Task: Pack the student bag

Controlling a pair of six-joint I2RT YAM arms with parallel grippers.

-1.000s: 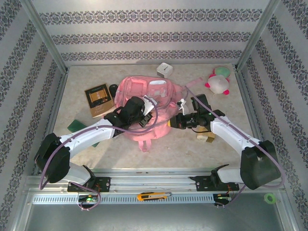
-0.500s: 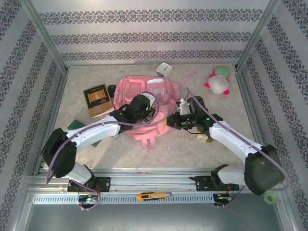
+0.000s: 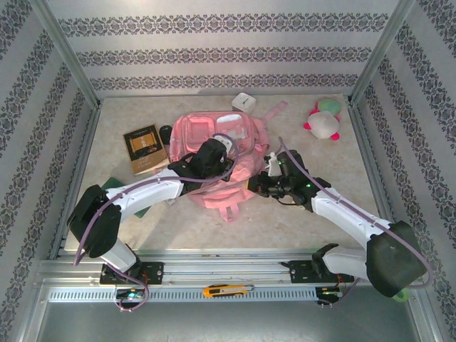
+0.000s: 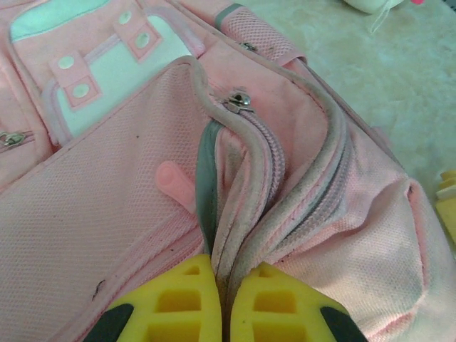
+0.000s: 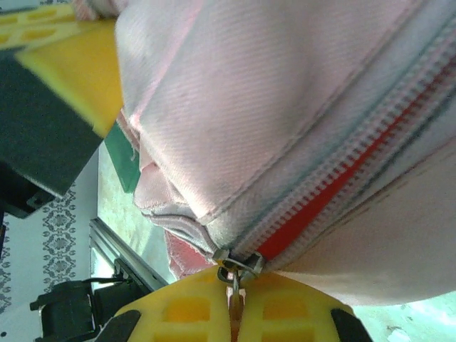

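Observation:
The student bag [image 3: 203, 132], a large pink backpack with pale trim, lies flat mid-table. My left gripper [image 3: 226, 165] sits on top of it. In the left wrist view that gripper [image 4: 226, 285] is shut on the pale edge of a pocket, below a metal zip slider [image 4: 239, 100]. My right gripper [image 3: 258, 184] is at the bag's right side. The right wrist view shows it [image 5: 234, 296] shut on the pull tab of a zip slider [image 5: 239, 263], beside a partly parted zip showing red inside.
A brown book [image 3: 146, 148] and a small black object [image 3: 167, 132] lie left of the bag. A green flat item [image 3: 110, 187] is by the left arm. A white box [image 3: 244, 102] and a plush toy [image 3: 324, 122] sit at the back. A utility knife [image 3: 224, 291] rests on the front rail.
Both grippers stayed shut. The left gripper moved right across the bag, the right gripper barely moved. The bag shifted slightly and its far strap swung toward the back.

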